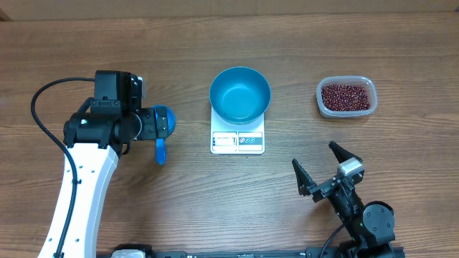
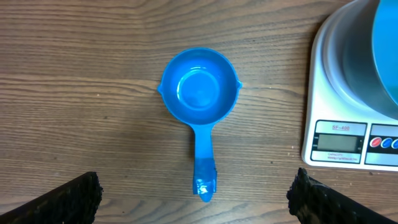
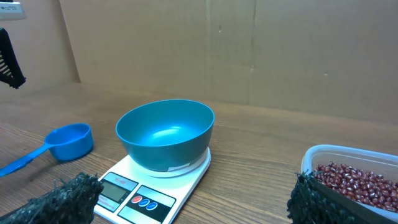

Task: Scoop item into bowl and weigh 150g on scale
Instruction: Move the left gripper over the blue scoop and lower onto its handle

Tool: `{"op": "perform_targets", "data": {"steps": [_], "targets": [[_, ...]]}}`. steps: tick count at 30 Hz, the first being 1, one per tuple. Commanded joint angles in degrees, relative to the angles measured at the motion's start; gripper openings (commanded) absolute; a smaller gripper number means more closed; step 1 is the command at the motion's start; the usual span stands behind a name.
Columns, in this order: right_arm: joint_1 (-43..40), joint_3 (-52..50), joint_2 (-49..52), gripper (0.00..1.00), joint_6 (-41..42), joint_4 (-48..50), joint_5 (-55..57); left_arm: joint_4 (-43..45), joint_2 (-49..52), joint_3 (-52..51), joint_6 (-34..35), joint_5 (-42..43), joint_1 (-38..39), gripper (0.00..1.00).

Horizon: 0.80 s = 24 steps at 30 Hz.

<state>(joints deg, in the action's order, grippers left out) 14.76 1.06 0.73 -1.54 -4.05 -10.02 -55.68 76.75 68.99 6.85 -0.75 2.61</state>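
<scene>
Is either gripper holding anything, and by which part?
Nothing is held. The left gripper is open above the blue scoop, not touching it; the right gripper is open, touching nothing.

Not much to read here tbh. The only clear text is on the scale (image 2: 317,118): the left wrist view shows "SF-400" in small dark letters on the front panel, right above the display (image 2: 337,143). The display itself is just plain grey, and I can't make out any digits on it. The buttons (image 2: 387,142) beside it are red and blue dots, any lettering too small to tell. From overhead that panel is too tiny to read. The right wrist view has a white sticker (image 3: 9,7) in the top left corner with some print, too blurry to read.
</scene>
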Motion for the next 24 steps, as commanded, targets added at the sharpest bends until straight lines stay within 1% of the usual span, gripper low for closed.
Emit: {"op": "perform_targets", "data": {"steps": [1,16,24], "targets": [[0.33,-0.61,-0.57,1.0,-0.26,0.28,0.57,0.15,0.07,1.14,-1.11,-1.31,0.04,0.99],[0.33,-0.61,-0.55,1.0,-0.26,0.28,0.57,0.11,0.59,1.11,-0.63,2.47,0.04,1.0],[0.33,-0.61,-0.55,1.0,-0.26,0.28,0.57,-0.15,6.45,0.13,0.37,2.49,0.04,0.99]]}}
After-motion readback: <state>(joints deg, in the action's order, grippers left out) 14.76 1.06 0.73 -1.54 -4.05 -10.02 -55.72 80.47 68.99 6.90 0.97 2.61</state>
